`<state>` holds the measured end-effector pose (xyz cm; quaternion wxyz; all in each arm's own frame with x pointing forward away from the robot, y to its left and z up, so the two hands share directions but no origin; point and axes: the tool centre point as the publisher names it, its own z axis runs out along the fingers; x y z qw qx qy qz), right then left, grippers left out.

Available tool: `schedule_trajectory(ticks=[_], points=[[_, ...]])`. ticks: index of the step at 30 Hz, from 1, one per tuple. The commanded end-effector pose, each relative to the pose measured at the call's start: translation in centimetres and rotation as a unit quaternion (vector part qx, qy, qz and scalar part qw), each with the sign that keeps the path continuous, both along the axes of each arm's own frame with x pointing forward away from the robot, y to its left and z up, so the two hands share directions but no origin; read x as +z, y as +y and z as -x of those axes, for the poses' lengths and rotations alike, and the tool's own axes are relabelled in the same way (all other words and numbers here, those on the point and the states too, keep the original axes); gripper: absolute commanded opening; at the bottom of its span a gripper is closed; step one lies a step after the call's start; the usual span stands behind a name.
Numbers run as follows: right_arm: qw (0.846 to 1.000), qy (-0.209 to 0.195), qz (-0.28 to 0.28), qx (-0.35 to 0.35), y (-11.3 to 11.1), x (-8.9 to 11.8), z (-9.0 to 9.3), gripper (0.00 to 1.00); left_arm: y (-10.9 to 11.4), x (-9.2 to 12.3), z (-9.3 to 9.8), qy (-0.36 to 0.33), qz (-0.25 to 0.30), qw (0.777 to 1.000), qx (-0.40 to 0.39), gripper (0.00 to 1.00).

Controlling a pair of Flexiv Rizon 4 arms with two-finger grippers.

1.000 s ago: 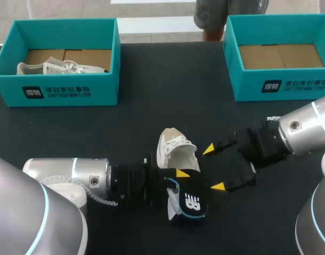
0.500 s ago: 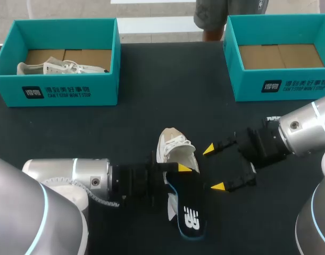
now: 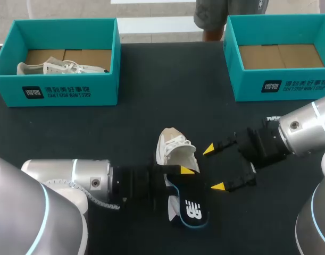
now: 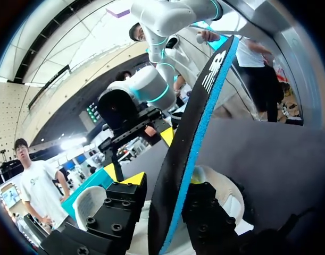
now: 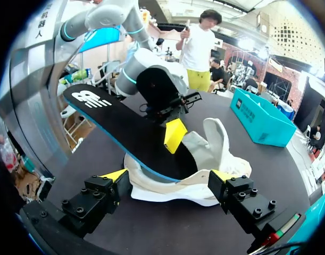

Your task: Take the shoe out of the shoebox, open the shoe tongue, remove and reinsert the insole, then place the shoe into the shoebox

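A black table [image 3: 151, 106] is stretching across the head view (its top matte and dark, edge to edge), and soft, even light is falling on it.

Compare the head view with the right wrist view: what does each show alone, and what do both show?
Head only: a second shoe inside the left box, and the right box. Right wrist only: the insole's end dipping into the shoe. Both: the shoe on the table, the insole gripped by the left end effector, the open right end effector beside the shoe, and the left box.
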<state>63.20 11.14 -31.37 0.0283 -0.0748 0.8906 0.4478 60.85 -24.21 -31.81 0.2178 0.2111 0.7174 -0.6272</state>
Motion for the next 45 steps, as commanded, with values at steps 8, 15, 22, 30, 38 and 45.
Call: schedule_trajectory(ticks=[8,15,22,30,38,45], points=[[1.0,0.0,0.003,-0.001,0.2,0.0,0.1,1.0,0.1,1.0,2.7,0.007,-0.008,1.0,0.021,0.22],[1.0,0.0,0.003,-0.001,0.2,0.0,0.1,1.0,0.0,0.4,2.1,0.009,-0.005,1.0,0.011,0.0],[1.0,0.0,0.003,-0.001,0.2,0.0,0.1,1.0,0.4,-0.4,1.0,0.01,-0.004,1.0,0.011,0.0],[1.0,0.0,0.003,-0.001,0.2,0.0,0.1,1.0,-0.4,-0.6,-0.3,0.006,0.015,1.0,0.023,0.0],[1.0,0.0,0.003,-0.001,0.2,0.0,0.1,1.0,-0.5,-1.5,-1.0,0.012,0.025,0.999,0.042,0.0],[1.0,0.0,0.003,-0.001,0.2,0.0,0.1,1.0,-0.5,-0.9,-1.0,0.008,0.017,0.999,0.042,0.23]])
